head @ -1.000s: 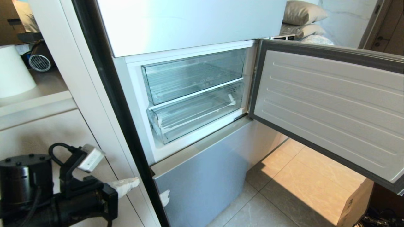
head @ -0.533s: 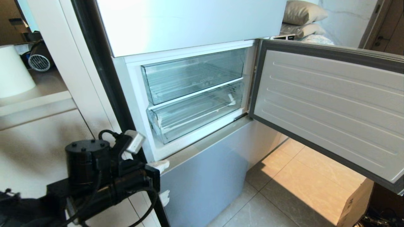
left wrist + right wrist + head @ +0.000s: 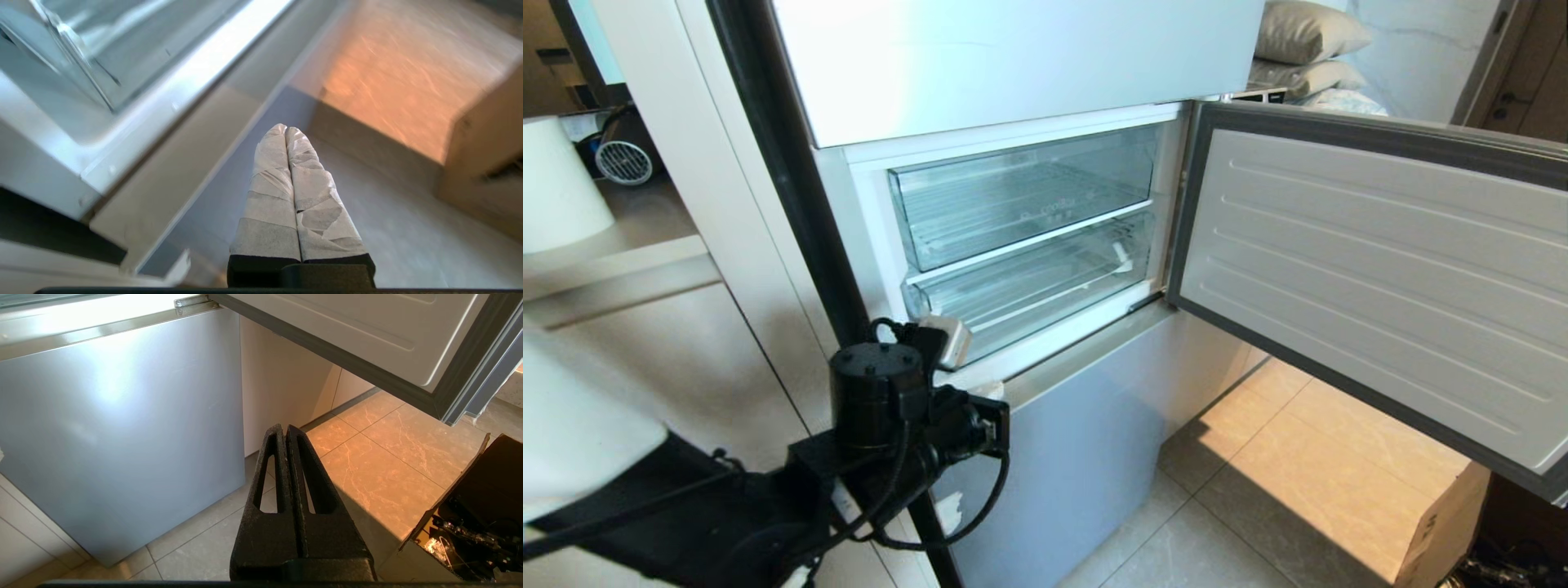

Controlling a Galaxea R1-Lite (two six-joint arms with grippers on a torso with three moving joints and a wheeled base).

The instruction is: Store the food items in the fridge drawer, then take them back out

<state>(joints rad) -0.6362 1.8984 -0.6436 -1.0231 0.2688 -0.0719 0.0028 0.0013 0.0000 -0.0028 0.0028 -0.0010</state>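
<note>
No food items show in any view. The fridge drawer (image 3: 1037, 286) is the lower of two clear drawers in the open compartment, pushed in and empty as far as I can see; its corner (image 3: 81, 61) also shows in the left wrist view. My left gripper (image 3: 990, 392) hangs just below and in front of the drawer's left front corner, over the silver lower door. Its white-taped fingers (image 3: 269, 179) are pressed together with nothing between them. My right gripper (image 3: 284, 428) is shut and empty, held well above the floor in front of the fridge.
The compartment door (image 3: 1372, 278) stands swung open to the right. The clear "coolBox" drawer (image 3: 1021, 196) sits above the fridge drawer. A silver lower door (image 3: 1054, 457) is closed. A cardboard box (image 3: 1437, 523) stands on the tiles under the open door.
My left arm has swung up and to the right, from beside the cabinet at lower left to the fridge drawer's left front corner. Its fingers stayed shut. The drawers have not moved.
</note>
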